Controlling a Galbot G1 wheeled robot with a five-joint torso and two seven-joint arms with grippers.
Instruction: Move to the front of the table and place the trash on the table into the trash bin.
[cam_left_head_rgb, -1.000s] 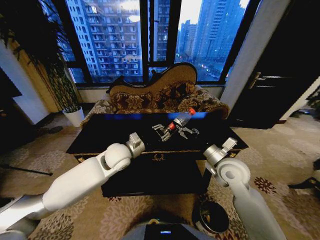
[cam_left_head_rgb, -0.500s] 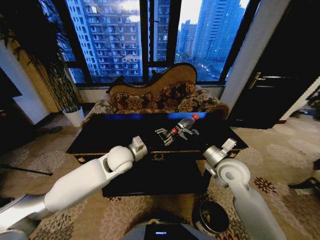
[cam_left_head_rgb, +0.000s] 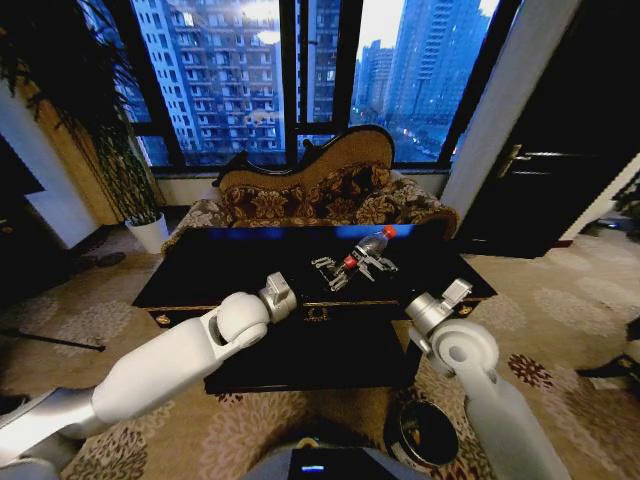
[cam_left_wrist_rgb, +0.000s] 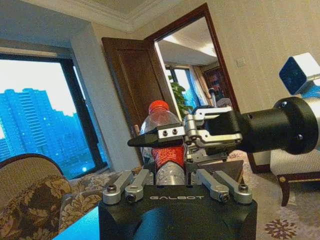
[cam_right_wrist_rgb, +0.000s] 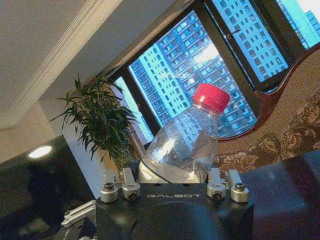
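Right gripper (cam_left_head_rgb: 373, 262) around bottle (cam_left_head_rgb: 368, 247)

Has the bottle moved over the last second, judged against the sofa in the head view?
Yes. The bottle, held over the table by the left gripper, has tipped so its cap sits lower against the sofa, further right.

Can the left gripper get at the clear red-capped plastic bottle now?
Yes: the left gripper already holds the clear red-capped plastic bottle at its base, and the right gripper is closing around it.
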